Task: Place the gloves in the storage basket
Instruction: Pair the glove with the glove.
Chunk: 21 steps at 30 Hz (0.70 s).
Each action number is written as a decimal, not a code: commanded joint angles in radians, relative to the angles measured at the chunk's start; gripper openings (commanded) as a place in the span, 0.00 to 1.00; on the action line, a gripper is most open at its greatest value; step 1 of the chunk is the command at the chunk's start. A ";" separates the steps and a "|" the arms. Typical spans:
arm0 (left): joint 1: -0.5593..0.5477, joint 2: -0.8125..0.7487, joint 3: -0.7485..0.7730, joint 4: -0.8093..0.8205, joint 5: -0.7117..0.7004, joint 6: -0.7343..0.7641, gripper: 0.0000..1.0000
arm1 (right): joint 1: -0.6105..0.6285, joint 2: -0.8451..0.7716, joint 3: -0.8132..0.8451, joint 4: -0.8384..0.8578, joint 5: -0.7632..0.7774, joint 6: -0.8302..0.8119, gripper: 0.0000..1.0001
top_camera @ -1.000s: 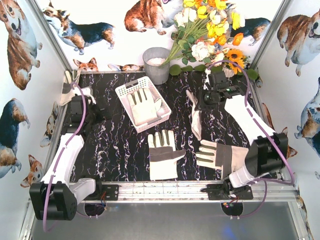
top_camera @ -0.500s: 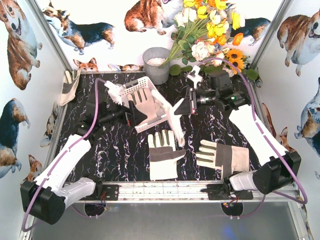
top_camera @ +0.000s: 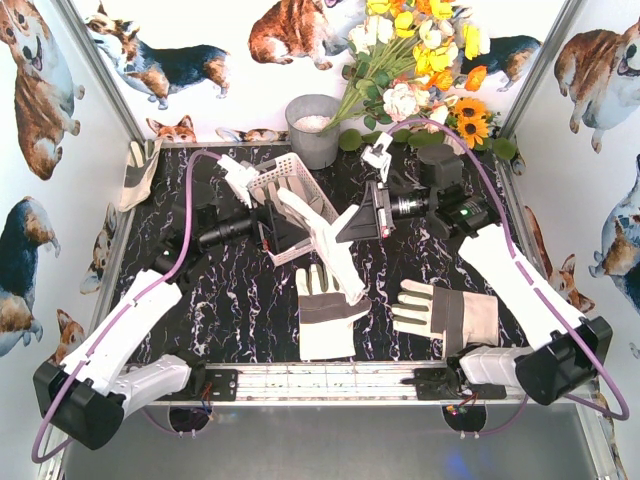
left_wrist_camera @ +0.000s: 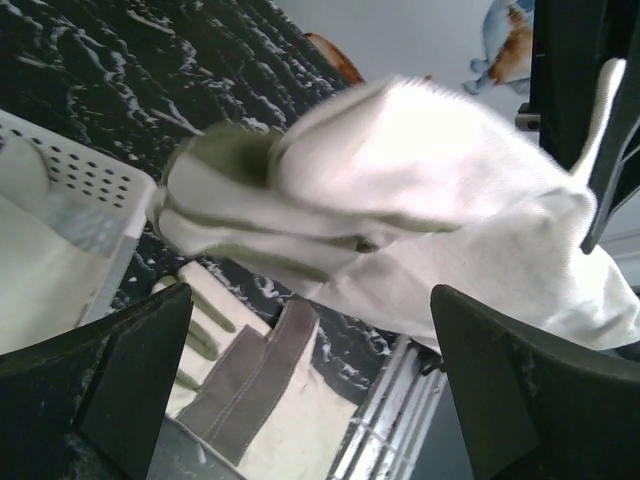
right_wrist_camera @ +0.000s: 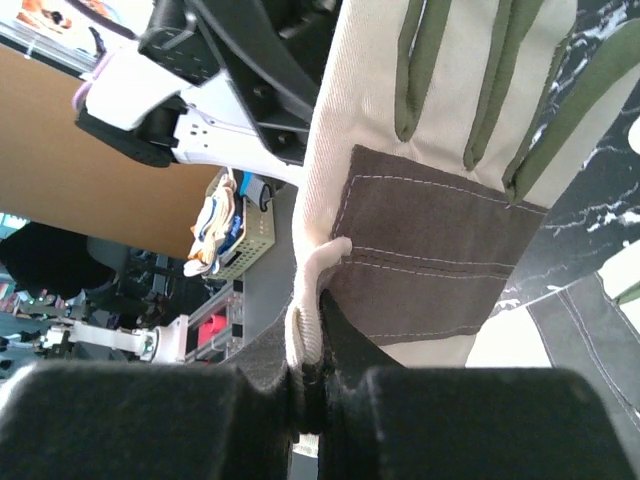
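My right gripper (top_camera: pixel 347 227) is shut on the side of a cream glove (top_camera: pixel 322 240) with grey patches. That glove (right_wrist_camera: pixel 440 150) hangs in the air over the table, just right of the white storage basket (top_camera: pixel 291 170). In the right wrist view the right gripper (right_wrist_camera: pixel 310 385) pinches the smooth side edge. My left gripper (top_camera: pixel 280 226) stands open in front of the basket, facing the hanging glove (left_wrist_camera: pixel 420 200) without touching it. The basket (left_wrist_camera: pixel 95 185) holds another glove (left_wrist_camera: pixel 35 280). Two gloves lie flat on the table, one in the middle (top_camera: pixel 325 312) and one to the right (top_camera: pixel 447 313).
A grey metal bucket (top_camera: pixel 313 128) and a bunch of artificial flowers (top_camera: pixel 420 60) stand at the back. A glove-like cloth (top_camera: pixel 136 172) hangs at the left edge. An aluminium rail (top_camera: pixel 330 380) runs along the front edge.
The right gripper has carried its glove from the right side leftward to the basket. The left arm has swung from the left edge to the basket, open throughout.
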 commanded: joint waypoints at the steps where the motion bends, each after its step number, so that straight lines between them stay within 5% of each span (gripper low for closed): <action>1: -0.004 -0.020 -0.079 0.227 0.054 -0.174 1.00 | 0.002 -0.055 0.017 0.217 -0.039 0.131 0.00; 13: -0.042 -0.020 -0.226 0.770 0.128 -0.517 1.00 | 0.017 -0.037 0.034 0.667 -0.021 0.446 0.00; 21: -0.086 0.038 -0.206 0.919 0.118 -0.577 1.00 | 0.030 -0.023 0.030 0.835 -0.041 0.582 0.00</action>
